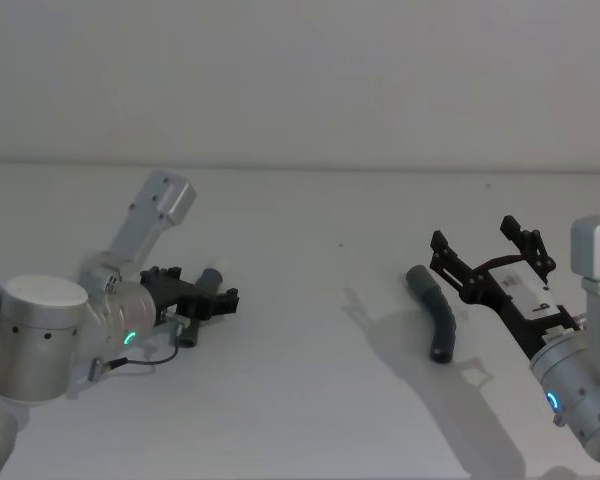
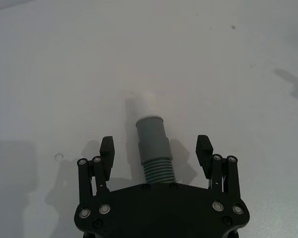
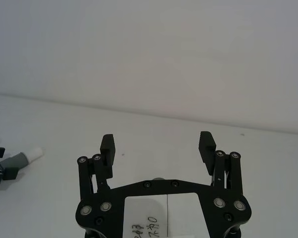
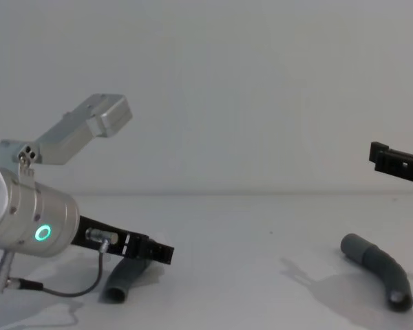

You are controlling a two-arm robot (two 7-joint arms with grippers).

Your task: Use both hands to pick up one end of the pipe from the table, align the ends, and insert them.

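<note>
My left gripper (image 2: 156,145) sits open astride the left pipe piece (image 2: 151,136) so closing will clamp it, while my right gripper (image 1: 485,245) hangs open above the right pipe piece (image 1: 438,306).

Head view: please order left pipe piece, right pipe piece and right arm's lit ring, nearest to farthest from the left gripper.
1. Left pipe piece, between the fingers of the left gripper.
2. Right pipe piece, on the table's right.
3. Right arm's lit ring, far right.

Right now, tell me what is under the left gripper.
One pipe piece lies on the table under the open left gripper, whitish spigot ahead; the gripper's body covers its rear.
</note>
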